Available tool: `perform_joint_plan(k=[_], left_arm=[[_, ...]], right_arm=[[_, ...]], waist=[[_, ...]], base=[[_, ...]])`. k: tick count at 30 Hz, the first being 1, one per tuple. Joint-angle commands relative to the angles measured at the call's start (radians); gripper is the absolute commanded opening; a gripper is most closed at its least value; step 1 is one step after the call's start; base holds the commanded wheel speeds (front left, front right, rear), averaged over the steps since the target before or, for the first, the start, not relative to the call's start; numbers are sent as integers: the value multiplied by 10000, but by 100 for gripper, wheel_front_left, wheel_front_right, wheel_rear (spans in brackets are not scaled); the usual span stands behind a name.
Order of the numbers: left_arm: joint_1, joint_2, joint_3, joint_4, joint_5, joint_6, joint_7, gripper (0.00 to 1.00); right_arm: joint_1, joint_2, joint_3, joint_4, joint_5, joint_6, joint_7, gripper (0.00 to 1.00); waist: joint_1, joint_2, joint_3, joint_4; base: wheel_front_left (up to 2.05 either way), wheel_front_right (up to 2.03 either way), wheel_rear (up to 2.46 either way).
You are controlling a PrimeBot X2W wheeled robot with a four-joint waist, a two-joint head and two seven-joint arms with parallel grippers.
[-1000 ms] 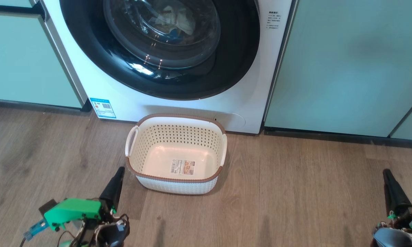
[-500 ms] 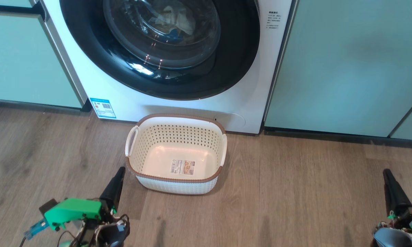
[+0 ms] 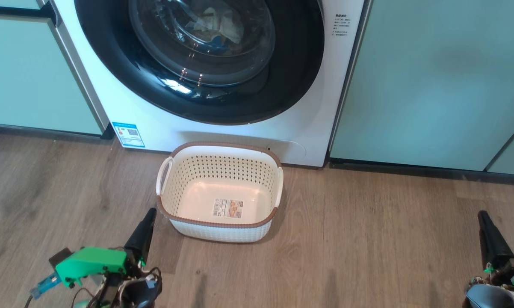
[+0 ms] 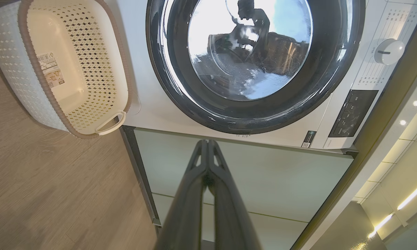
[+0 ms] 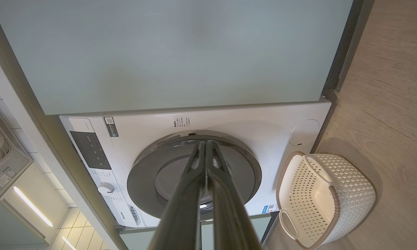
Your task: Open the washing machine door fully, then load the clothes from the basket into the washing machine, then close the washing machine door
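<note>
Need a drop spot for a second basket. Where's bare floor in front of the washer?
Widest bare floor: right of the basket, between the right cabinet and the right gripper. Smaller patch: left of the basket, before the left cabinet. Crowded: the thin strip between basket and washing machine, and the basket's near left corner, close to the left gripper.

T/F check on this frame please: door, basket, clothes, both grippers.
1. The washing machine door is shut. True.
2. The basket holds garments. False: it holds nothing but a label on its floor.
3. The clothes show behind the door's glass. True.
4. The left gripper grips a basket handle. False: it is shut on nothing, beside the basket.
5. The right gripper is open. False: its fingers are pressed together.
</note>
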State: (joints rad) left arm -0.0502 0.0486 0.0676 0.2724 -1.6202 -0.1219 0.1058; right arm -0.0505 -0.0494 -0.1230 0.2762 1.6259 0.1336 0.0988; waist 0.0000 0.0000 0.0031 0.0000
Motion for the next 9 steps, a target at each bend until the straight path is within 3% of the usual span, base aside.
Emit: perform_joint_plan(k=[1,9], left_arm=[[-574,56,415,-274,77,-88,37,0],[-574,52,421,-274,82,-88,41,0]], right_arm=[[-567,-68,167,-318,-111,-29,83,0],[-568,-62,159,-318,-118,-29,90,0]], waist=[[0,0,0,0],[0,0,0,0]], base=[[0,0,0],[0,0,0]])
